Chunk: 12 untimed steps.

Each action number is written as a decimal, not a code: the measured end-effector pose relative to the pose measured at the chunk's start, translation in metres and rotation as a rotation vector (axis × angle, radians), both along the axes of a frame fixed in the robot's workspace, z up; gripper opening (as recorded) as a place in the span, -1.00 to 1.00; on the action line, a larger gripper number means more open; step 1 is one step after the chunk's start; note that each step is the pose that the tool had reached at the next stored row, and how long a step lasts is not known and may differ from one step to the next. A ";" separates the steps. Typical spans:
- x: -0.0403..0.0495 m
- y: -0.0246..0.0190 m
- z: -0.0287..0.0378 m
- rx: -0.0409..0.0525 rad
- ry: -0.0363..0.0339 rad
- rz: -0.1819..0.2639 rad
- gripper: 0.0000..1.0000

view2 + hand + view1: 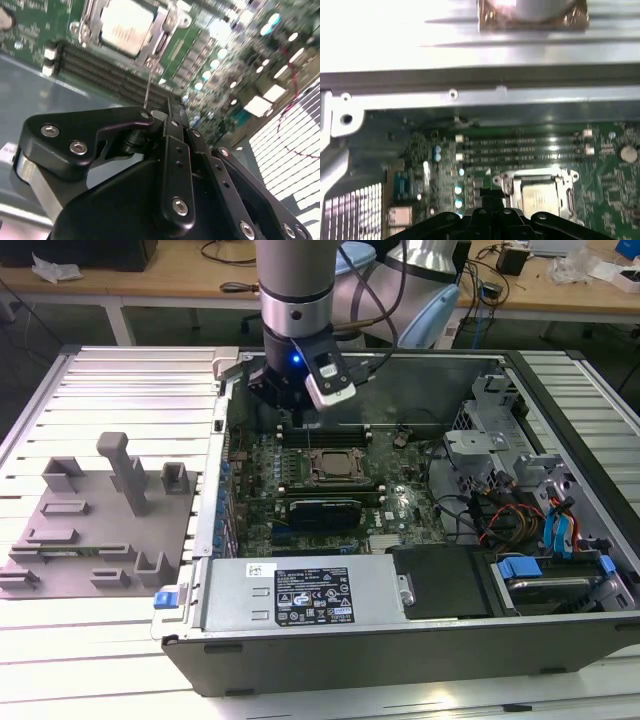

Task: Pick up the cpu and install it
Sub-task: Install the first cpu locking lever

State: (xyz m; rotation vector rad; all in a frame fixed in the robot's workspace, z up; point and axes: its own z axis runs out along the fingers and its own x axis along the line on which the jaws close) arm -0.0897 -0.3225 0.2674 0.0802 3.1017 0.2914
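the cpu (328,466) lay flat in the metal-framed socket (165,26) on the green motherboard (400,502) inside the open computer case (400,652), its pale metal top facing up. in both wrist views the cpu (122,25) (539,194) sat inside that frame. the gripper (300,410) hung above the memory slots (100,70) just beside the socket, apart from the cpu. in the second wrist view the gripper (172,112) had its jaws drawn together with nothing between them. grey fixture blocks (110,510) stood on the slatted tabletop (100,380) at the exterior view's left.
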 end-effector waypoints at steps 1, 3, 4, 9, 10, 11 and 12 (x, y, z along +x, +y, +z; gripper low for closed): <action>0.0000 0.0000 -0.0002 0.0092 0.0000 0.000 -0.79; 0.0000 0.0000 -0.0009 0.0245 0.0001 0.000 -0.79; 0.0000 0.0000 -0.0014 0.0312 0.0000 0.000 -0.79; 0.0000 -0.0006 -0.0054 0.0693 -0.0001 0.000 -0.79; 0.0000 -0.0008 -0.0067 0.0747 0.0000 0.000 -0.79; 0.0004 -0.0011 -0.0079 0.0798 0.0001 0.000 -0.79; 0.0010 -0.0013 -0.0087 0.0820 0.0002 0.000 -0.79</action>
